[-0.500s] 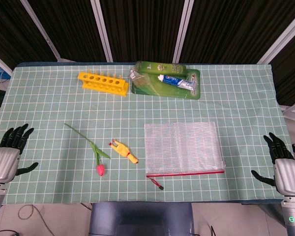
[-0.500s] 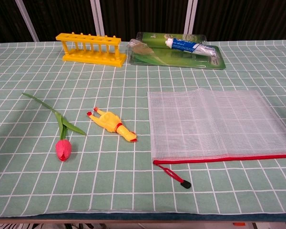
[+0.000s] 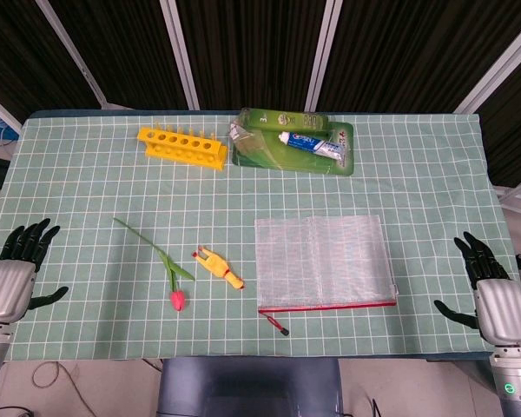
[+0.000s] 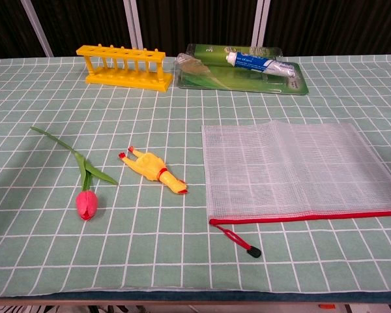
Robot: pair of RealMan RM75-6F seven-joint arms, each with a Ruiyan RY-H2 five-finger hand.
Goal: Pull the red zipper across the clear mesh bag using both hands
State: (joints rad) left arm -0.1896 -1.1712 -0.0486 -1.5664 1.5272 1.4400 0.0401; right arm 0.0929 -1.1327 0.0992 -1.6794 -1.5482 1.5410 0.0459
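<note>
- Green checked tablecloth [image 3: 87, 182] over table, dark slatted panels behind.
- Clear mesh bag [image 3: 321, 259] flat on cloth, right of centre, near front edge; same bag in chest view [image 4: 293, 169].
- Red zipper [image 3: 328, 306] along bag's near edge, running left to right; chest view [image 4: 306, 216].
- Zipper pull cord [image 3: 276, 324] with dark tip at left end of zipper, lying on cloth just in front of bag's near-left corner; chest view [image 4: 242, 243].
- Left hand [image 3: 16, 274] at left table edge, well apart from bag, fingers spread, thumb out, holding nothing.
- Right hand [image 3: 486, 287] at right table edge, apart from bag, fingers spread, thumb out, holding nothing.
- Neither hand visible in chest view.
- Yellow rubber chicken toy [image 3: 217, 268] just left of bag, lying tilted; chest view [image 4: 153, 169].
- Pink tulip [image 3: 177, 298] with green stem, left of chicken, bloom toward front; chest view [image 4: 86, 203].
- Yellow tube rack [image 3: 182, 146] at back, left of centre; chest view [image 4: 125, 66].
- Green packet [image 3: 269, 148] at back centre, toothpaste tube [image 3: 311, 144] lying on top; chest view packet [image 4: 208, 75], tube [image 4: 257, 62].
</note>
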